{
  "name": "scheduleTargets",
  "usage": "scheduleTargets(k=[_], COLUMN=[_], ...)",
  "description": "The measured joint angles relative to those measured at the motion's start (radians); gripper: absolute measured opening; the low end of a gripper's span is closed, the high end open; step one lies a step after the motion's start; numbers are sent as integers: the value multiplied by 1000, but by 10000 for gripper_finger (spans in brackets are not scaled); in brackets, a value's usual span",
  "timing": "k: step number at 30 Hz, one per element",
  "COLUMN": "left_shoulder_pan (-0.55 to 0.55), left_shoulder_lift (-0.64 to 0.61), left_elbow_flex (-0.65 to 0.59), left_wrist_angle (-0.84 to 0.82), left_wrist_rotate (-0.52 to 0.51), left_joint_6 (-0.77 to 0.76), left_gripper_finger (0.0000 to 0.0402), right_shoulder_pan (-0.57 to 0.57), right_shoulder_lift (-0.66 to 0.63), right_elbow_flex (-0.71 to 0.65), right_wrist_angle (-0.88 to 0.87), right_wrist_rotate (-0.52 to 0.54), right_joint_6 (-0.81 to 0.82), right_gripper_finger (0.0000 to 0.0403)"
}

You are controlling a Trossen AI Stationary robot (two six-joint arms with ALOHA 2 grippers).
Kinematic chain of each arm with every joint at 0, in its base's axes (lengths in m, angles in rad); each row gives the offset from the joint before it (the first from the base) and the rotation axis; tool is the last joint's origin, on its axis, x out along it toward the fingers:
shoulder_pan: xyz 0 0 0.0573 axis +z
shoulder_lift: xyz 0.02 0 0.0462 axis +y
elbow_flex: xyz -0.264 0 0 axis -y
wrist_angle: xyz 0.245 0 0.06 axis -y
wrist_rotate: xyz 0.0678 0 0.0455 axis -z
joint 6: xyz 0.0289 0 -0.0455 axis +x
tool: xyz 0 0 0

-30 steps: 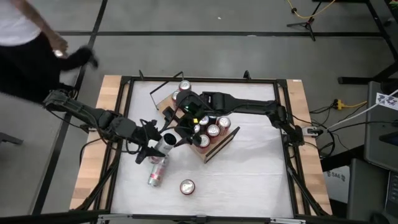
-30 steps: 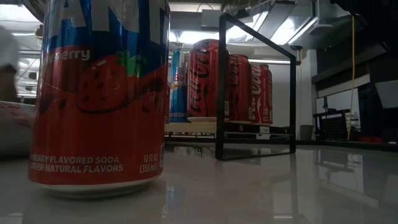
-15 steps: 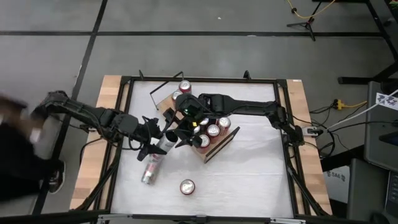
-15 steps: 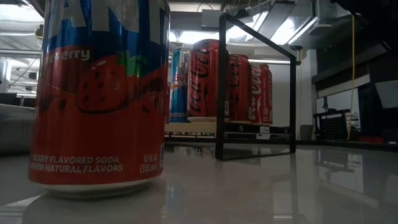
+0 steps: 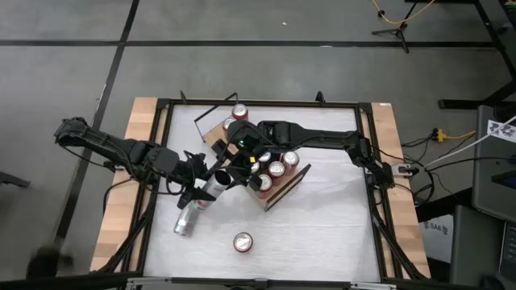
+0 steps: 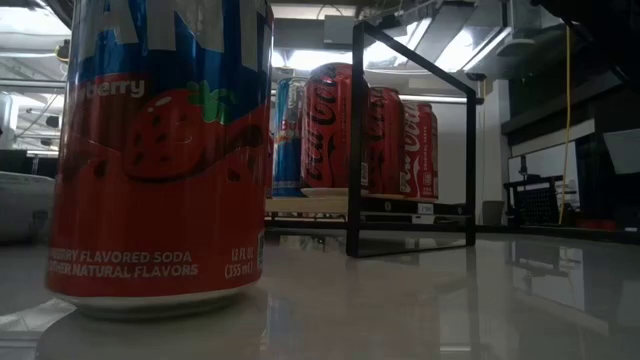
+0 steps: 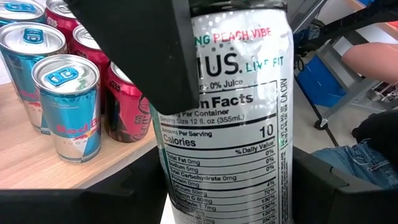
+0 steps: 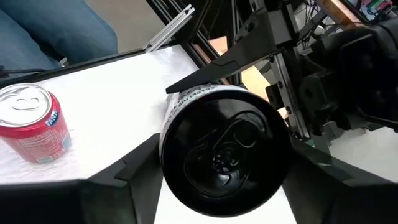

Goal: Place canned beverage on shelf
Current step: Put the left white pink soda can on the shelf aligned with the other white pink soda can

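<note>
Nearest the low camera stands a strawberry soda can (image 6: pixel 160 160), upright on the white table (image 5: pixel 322 217), untouched. Another can (image 5: pixel 184 223) lies on its side just on the near side of the left gripper.

The one being worked is the white can (image 5: pixel 214 183), labelled with nutrition facts and "peach vibe". It sits between the two grippers, just off the near edge of the shelf (image 5: pixel 278 193). The left gripper (image 5: pixel 201 184) has its fingers clamped on the can's sides. The right gripper (image 5: pixel 234 171) has its fingers set around the can's dark top end (image 8: pixel 219 152), one on each flank; whether they press the wall yet I cannot tell.

It looks a full can: fairly heavy, stiff while sealed, but thin-walled, smooth and apt to slip or dent. I would hold it mid-body, across its width.

Farther off, the wooden shelf already holds red cola cans (image 7: pixel 127 102) and blue energy-drink cans (image 7: pixel 67 106) standing upright.
</note>
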Motion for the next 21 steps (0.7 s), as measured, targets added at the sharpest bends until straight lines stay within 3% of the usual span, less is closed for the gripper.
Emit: scheduleTargets(k=[10, 21], left_shoulder_pan=[1, 28], left_shoulder_lift=[0, 0], left_elbow_flex=[0, -1], left_wrist_angle=[0, 0], left_wrist_rotate=[-8, -3], left_joint_6=[-3, -2], left_gripper_finger=[238, 238], right_shoulder_pan=[0, 19], right_shoulder_lift=[0, 0], right_elbow_flex=[0, 0], right_wrist_angle=[18, 18], right_wrist_rotate=[-2, 15], right_joint_6=[-3, -1], right_gripper_finger=[329, 318])
